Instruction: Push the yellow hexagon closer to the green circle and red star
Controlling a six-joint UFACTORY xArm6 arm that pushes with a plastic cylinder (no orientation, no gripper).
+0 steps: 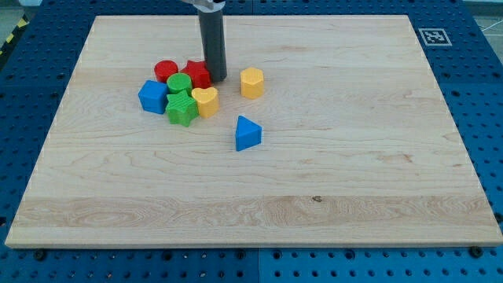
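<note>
The yellow hexagon sits on the wooden board, apart from a cluster at its left. The green circle and the red star touch each other in that cluster. My tip stands between the red star and the yellow hexagon, right beside the star's right edge and a short gap left of the hexagon.
The cluster also holds a red circle, a blue cube, a green star and a yellow heart. A blue triangle lies alone below the hexagon. A tag marker is at the board's top right corner.
</note>
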